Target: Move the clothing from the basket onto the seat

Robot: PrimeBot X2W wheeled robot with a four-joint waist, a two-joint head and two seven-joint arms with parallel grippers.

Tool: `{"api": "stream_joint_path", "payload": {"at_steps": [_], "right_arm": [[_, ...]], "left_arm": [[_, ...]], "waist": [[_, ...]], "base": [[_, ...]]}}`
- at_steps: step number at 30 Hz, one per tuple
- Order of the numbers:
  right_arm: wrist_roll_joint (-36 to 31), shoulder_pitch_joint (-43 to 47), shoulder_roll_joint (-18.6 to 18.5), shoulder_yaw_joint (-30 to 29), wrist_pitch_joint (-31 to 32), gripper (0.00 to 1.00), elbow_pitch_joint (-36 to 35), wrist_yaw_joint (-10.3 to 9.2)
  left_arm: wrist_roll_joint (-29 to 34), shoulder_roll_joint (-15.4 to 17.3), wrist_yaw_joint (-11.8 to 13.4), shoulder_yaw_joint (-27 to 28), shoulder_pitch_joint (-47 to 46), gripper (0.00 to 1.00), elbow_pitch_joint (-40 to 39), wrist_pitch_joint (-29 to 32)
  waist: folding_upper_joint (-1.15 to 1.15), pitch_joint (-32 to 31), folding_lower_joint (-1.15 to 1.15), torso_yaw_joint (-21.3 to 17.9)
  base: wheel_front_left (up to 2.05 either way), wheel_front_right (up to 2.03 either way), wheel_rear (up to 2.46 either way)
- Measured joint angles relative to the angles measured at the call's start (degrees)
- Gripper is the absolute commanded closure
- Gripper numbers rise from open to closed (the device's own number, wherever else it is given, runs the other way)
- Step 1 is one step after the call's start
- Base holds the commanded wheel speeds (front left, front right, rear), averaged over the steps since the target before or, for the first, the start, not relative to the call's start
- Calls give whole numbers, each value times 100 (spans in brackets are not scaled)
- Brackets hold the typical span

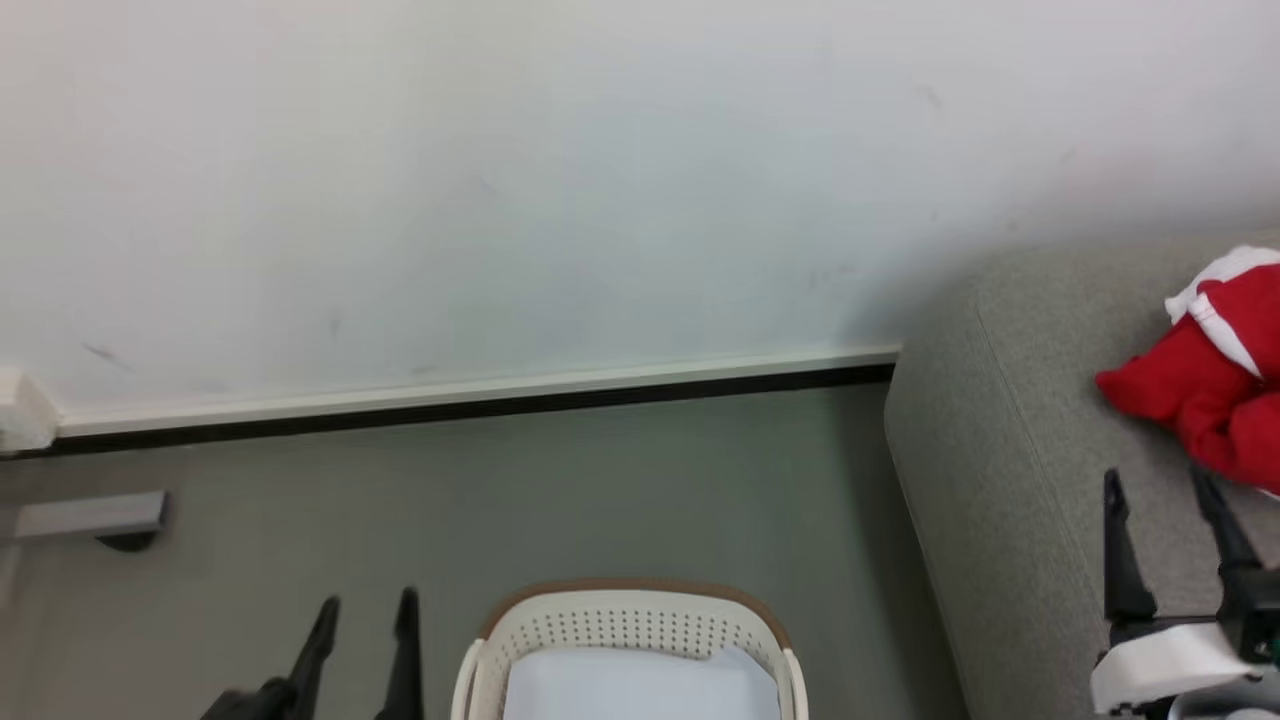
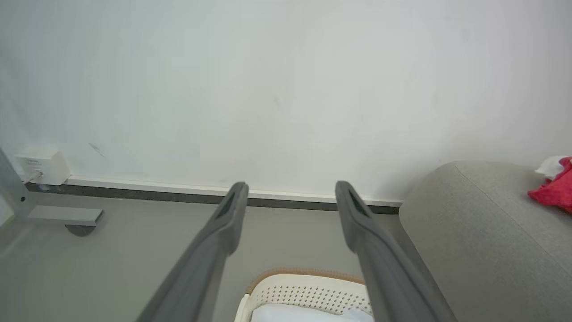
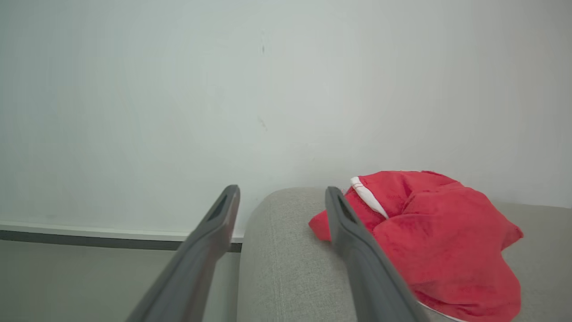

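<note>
- My left gripper (image 1: pixel 369 598) hangs over the floor just left of the basket, its two long dark fingers spread wide with nothing between them.
- My right gripper (image 1: pixel 1153 478) is over the sofa, fingers equally wide and empty, tips just short of the red fabric.
- The oval cream-white perforated plastic basket with the brown rim (image 1: pixel 630 590) stands on the floor between my arms. The part I can see holds only a flat white cloth (image 1: pixel 640 685). Its near half is cut off, so I cannot tell whether a garment remains inside.
- The grey floor (image 1: pixel 650 480) beyond the basket is bare up to the skirting, giving my left arm free swing.
- The large grey fabric-upholstered sofa (image 1: pixel 1000 450) rises just right of the basket. Its rounded end is the edge I must clear when crossing.
- The crumpled red clothing with white trim (image 1: pixel 1200 390) lies on the sofa, set back from that rounded end. I judge this step done, though whether the heap is one garment or two, I cannot tell.
- The plain white wall (image 1: pixel 600 200) closes the far side.
</note>
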Motion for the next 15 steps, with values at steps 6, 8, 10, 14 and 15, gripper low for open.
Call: {"api": "stream_joint_path", "payload": {"at_steps": [6,8,10,14,15], "right_arm": [[334,620,36,544,-1,0,-477,0],[431,781,27,633,-2,0,-598,0],[515,922,26,714,-1,0,-661,0],[665,1152,34,911,-2,0,-726,0],[695,1197,31,938,-2,0,-728,0]], "left_arm": [[137,-208,-174,571,392,0,24,0],[247,-263,-267,748,522,0,69,0],[343,-289,-356,936,611,0,170,0],[564,-425,-517,1268,710,0,235,0],[621,-469,-568,1341,737,0,246,0]], "waist": [[0,-299,0,189],[0,-362,0,236],[0,-414,0,265],[0,-484,0,284],[0,-502,0,286]], "base": [[0,0,0],[0,0,0],[0,0,0],[0,0,0],[0,0,0]]}}
